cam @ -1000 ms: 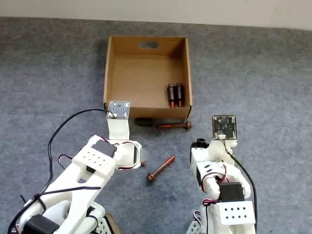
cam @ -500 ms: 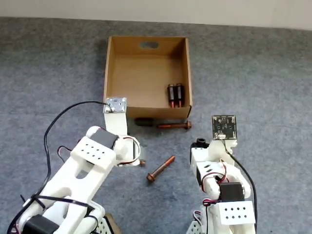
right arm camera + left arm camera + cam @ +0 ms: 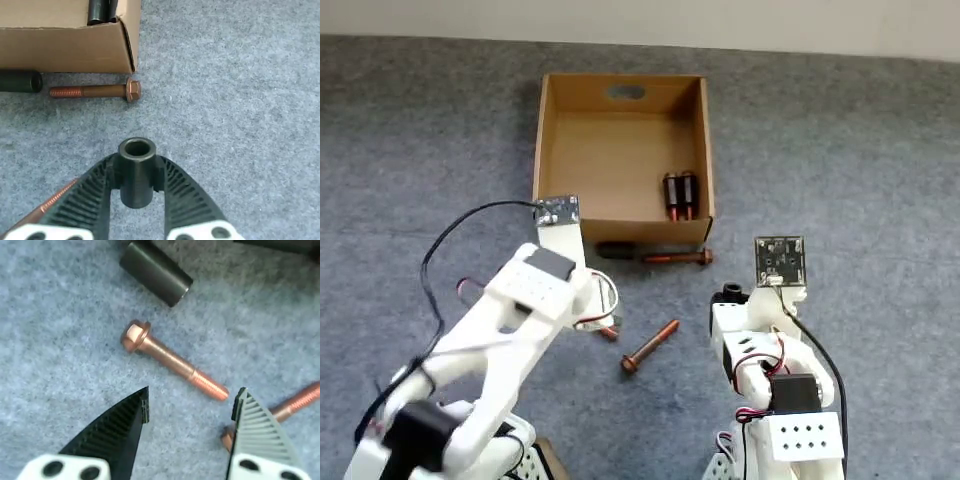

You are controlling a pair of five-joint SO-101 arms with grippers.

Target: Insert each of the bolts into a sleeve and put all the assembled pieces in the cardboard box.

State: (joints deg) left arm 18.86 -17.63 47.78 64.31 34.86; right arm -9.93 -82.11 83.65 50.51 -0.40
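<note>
My left gripper (image 3: 192,397) is open just above the carpet, and a copper bolt (image 3: 172,360) lies a little ahead of its fingertips. A black sleeve (image 3: 155,272) lies beyond that bolt, and a second bolt (image 3: 295,401) pokes in from the side. In the high view the left gripper (image 3: 605,320) sits beside a loose bolt (image 3: 650,347). My right gripper (image 3: 136,175) is shut on an upright black sleeve (image 3: 136,150), also seen from above as the sleeve (image 3: 732,293). The cardboard box (image 3: 548,150) holds two assembled pieces (image 3: 680,195).
Along the box's front wall lie another black sleeve (image 3: 615,250) and a bolt (image 3: 675,257), end to end; this bolt (image 3: 95,91) and the box corner (image 3: 120,45) are ahead of the right gripper. Grey carpet lies open to the right of the box.
The left arm has mainly turned its wrist, its fingers staying almost in place. The right arm has kept still with the sleeve in its grip.
</note>
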